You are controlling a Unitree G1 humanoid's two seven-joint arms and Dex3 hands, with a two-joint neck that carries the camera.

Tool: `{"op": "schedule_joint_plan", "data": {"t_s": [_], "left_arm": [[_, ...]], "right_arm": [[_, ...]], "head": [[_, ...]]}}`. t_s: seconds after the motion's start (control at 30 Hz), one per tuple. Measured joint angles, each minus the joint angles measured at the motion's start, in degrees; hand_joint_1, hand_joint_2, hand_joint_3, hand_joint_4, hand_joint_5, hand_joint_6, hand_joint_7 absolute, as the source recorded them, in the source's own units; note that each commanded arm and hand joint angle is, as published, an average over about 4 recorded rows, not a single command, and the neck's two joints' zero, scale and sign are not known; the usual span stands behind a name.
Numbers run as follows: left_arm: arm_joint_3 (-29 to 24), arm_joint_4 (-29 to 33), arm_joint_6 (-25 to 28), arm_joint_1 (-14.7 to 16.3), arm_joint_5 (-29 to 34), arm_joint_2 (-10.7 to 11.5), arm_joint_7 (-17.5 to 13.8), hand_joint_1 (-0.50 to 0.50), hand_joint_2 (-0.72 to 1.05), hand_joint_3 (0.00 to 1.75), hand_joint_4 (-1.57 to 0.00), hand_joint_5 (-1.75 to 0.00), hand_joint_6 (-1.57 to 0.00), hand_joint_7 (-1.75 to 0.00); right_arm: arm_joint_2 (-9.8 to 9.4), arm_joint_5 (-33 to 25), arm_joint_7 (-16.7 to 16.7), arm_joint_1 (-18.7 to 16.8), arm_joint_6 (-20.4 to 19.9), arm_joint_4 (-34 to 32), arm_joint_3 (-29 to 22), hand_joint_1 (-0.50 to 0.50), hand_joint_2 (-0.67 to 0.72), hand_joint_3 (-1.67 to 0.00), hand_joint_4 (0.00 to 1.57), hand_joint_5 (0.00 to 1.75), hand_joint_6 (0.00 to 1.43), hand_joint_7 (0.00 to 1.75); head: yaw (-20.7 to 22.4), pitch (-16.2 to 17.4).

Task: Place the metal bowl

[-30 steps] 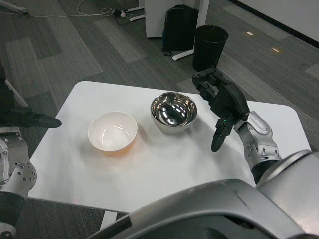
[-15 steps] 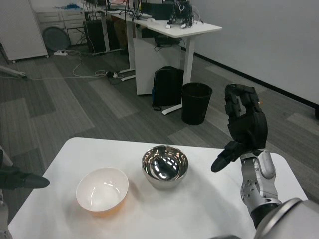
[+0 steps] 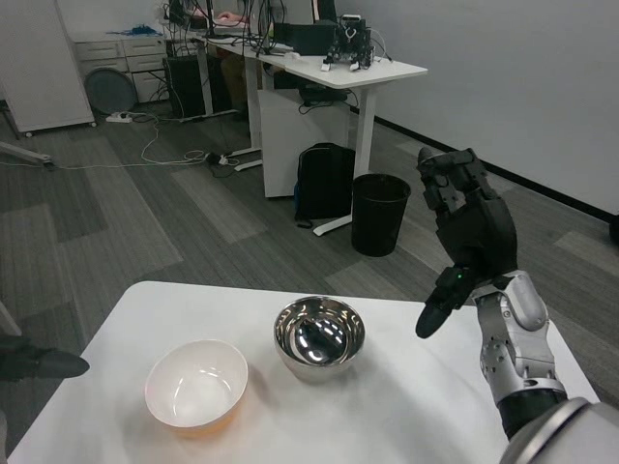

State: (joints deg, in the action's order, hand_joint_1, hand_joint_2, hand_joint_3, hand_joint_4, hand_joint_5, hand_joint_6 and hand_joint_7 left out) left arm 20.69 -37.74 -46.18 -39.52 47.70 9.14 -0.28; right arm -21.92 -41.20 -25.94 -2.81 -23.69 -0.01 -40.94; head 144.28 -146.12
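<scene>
Since a second ago: camera is tilting up, so the whole room is coming into view; that's the head moving, not the bowls. Right hand is rising clear of the table though, and the metal bowl is staying put.
Table [image 3: 406, 406]: white top filling the bottom of the frame, both bowls sitting on it.
Right hand [image 3: 467, 232]: hanging up in the right-middle of the frame, well above the tabletop, fingers apart and holding nothing, thumb pointing down-left toward the bowl.
Metal bowl [image 3: 319, 335]: sitting upright at lower centre, on the table, nothing touching it. Looks already placed to me.
White bowl [image 3: 196, 388]: sitting lower left, just beside the metal one, small gap between them, orange outside.
Left hand [image 3: 39, 363]: just a dark tip peeking in at the far left edge, can't tell what its fingers are doing.
Background: bin [image 3: 379, 214] and backpack [image 3: 325, 184] sitting on the floor under a white desk, upper centre.
Doing it well: I'm guessing the job now is backing off cleanly, so keep lifting that right hand up and away to the right, not sweeping low over the rim and knocking the shiny bowl into its neighbour.
</scene>
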Motion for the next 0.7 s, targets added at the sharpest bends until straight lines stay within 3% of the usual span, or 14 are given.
{"op": "schedule_joint_plan", "data": {"t_s": [0.13, 0.23, 0.43, 0.7], "left_arm": [[-0.36, 0.0, -0.07, 0.0, -0.15, -0.03, 0.01, -0.5, -0.64, 0.0, -0.22, -0.1, -0.1, -0.35], [-1.08, 0.0, -0.12, 0.02, -1.12, -0.33, 0.03, -0.5, -0.64, 0.0, -0.22, -0.1, -0.1, -0.35], [-3.5, 0.01, -0.37, 0.14, -3.89, -2.15, 0.15, -0.5, -0.64, 0.0, -0.19, -0.1, -0.09, -0.35], [-4.67, 1.2, -0.38, 0.51, -7.91, -2.32, 0.65, -0.5, -0.64, 0.0, -0.19, -0.1, -0.08, -0.4]], "right_arm": [[-0.04, 0.39, -0.15, 0.8, 0.18, -0.01, 0.02, -0.46, 0.53, 0.0, 0.0, 0.0, 0.0, 1.43], [-0.22, 0.39, 0.14, 1.69, -0.08, 0.31, 0.68, -0.46, 0.53, 0.0, 0.0, 0.0, 0.0, 1.55], [-1.54, 0.34, 2.44, 2.72, -2.09, 3.64, 4.2, -0.46, 0.53, 0.0, 0.0, 0.0, 0.0, 1.61], [-5.31, -0.97, 3.52, 3.32, -3.38, 5.13, 6.7, -0.46, 0.47, 0.0, 0.0, 0.0, 0.0, 1.59]], "head": [[0.74, 0.41], [1.59, 0.62], [3.87, 0.99], [4.59, 1.82]]}}
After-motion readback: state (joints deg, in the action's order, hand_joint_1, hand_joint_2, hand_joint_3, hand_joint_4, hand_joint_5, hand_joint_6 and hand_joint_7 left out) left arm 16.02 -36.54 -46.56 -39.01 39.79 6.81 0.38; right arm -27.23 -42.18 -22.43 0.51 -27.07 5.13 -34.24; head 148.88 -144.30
